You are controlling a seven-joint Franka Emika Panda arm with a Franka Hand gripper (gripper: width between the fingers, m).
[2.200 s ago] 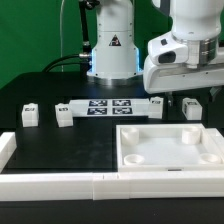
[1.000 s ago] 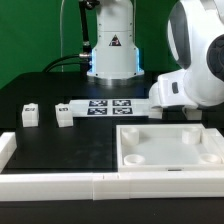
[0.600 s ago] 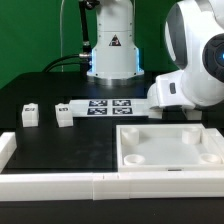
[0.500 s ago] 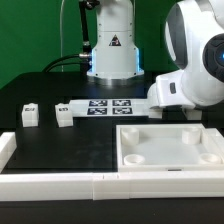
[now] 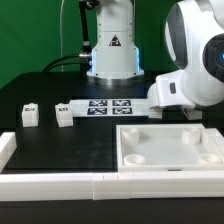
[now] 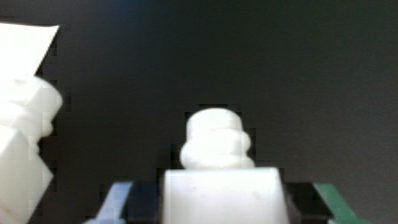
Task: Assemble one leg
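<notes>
Tool: my tool (image 6: 222, 205) is down at the bench (image 5: 45, 140). One finger (image 6: 121, 200) and its twin flank the leg closely, one on each side. I cannot tell whether the pads press on it or stand just off it.
Leg: the leg (image 6: 217, 150) lies between my fingers, its rounded peg end pointing away from the wrist. Judging by where my arm (image 5: 195, 75) hangs, it is just behind the tray (image 5: 128, 150), towards the exterior view's right, but the arm hides its upper part in that view.
Other legs: two more (image 5: 31, 114) (image 5: 64, 115) stand well apart from the tray, towards the exterior view's left.
Neighbour: a blurred white part (image 6: 22, 120) lies near the leg. I cannot identify it.
Risk, grip: if the pads sit off-centre, the smooth plastic leg could twist or slip out on lifting.
Risk, clearance: a swing towards the tray could clip the blurred part or the tray's raised rim.
Risk, seating: a tilted leg would likely jam rather than start cleanly in the tray.
Markings: the marker board (image 5: 105, 106), behind the tray, shows square black-and-white tags. A triangular warning sign (image 5: 115, 42) is on the arm's base. No writing is readable.
</notes>
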